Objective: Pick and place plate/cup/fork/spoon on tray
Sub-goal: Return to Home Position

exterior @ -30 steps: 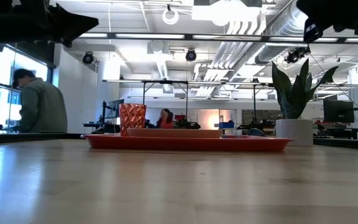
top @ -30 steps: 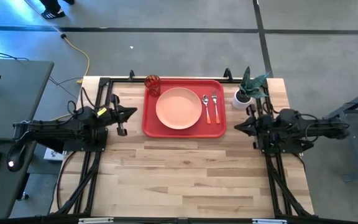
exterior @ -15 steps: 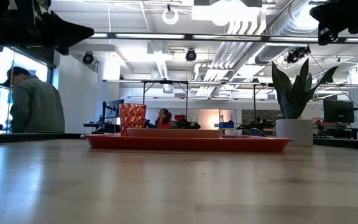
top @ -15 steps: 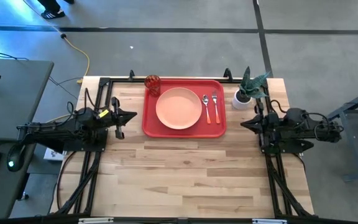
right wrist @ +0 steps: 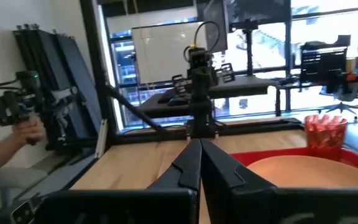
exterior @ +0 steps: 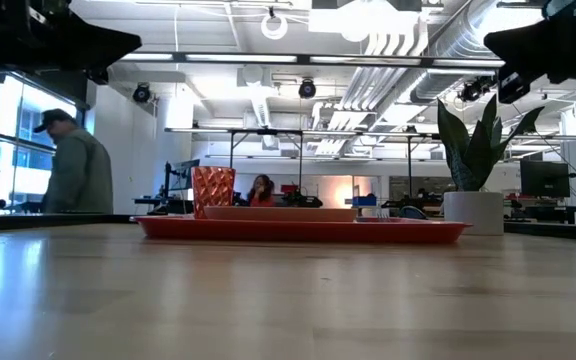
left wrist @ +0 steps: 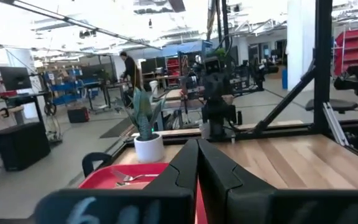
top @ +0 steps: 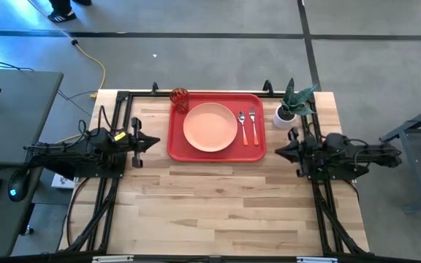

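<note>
Since half a sec ago the left gripper (top: 150, 141) has pulled back a bit from the tray's left rim, and the right gripper (top: 278, 150) has edged inward toward the tray's right side; nothing on the tray has shifted. High view: red rectangular tray (top: 175, 147), rounded corners, raised rim, sits at the far-centre of the pale wood-plank table (top: 218, 204). Round flat peach plate (top: 210, 127) lies mid-tray; ribbed translucent red cup (top: 179, 98) in the tray's far-left corner; spoon (top: 242, 126) and fork (top: 253, 125), steel heads w/ orange handles, lie side by side right of the plate. White pot w/ green plant (top: 286, 109) stands just off the tray's right end. Near half of the table is bare. Low view: cup (exterior: 213, 192) stands upright on the tray; a person (exterior: 74, 168) stands in the room behind. Left wrist view: fingers (left wrist: 185, 163) pressed together, holding nothing. Right wrist view: fingers (right wrist: 190, 163) likewise closed, empty.
</note>
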### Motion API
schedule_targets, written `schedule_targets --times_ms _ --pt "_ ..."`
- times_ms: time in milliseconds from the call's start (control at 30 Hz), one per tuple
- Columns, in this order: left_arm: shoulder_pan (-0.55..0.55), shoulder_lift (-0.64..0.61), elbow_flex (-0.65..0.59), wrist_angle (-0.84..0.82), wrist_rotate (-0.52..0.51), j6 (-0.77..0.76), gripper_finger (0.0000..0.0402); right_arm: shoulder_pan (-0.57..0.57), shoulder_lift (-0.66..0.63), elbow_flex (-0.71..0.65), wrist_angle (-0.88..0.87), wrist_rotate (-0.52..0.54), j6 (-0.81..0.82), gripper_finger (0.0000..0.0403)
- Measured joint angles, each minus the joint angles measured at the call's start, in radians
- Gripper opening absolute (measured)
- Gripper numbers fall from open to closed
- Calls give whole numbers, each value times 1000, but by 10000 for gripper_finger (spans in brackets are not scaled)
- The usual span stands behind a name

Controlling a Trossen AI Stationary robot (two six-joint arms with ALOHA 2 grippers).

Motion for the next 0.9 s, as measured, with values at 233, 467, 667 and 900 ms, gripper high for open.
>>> schedule_targets --times_ms 233,467,667,900 --pt "-20 -63 49 -196 4 3 0 0 0 -19 24 -25 34 0" --pt "-20 -115 23 -240 -11 -35 0 1 0 -4 53 -31 19 0" --pt "-20 -117 -31 -232 -18 -56 0 3 1 -66 71 -32 96 0" --pt "-20 -113 -81 -152 -24 -73 0 3 1 -66 63 -33 83 0"
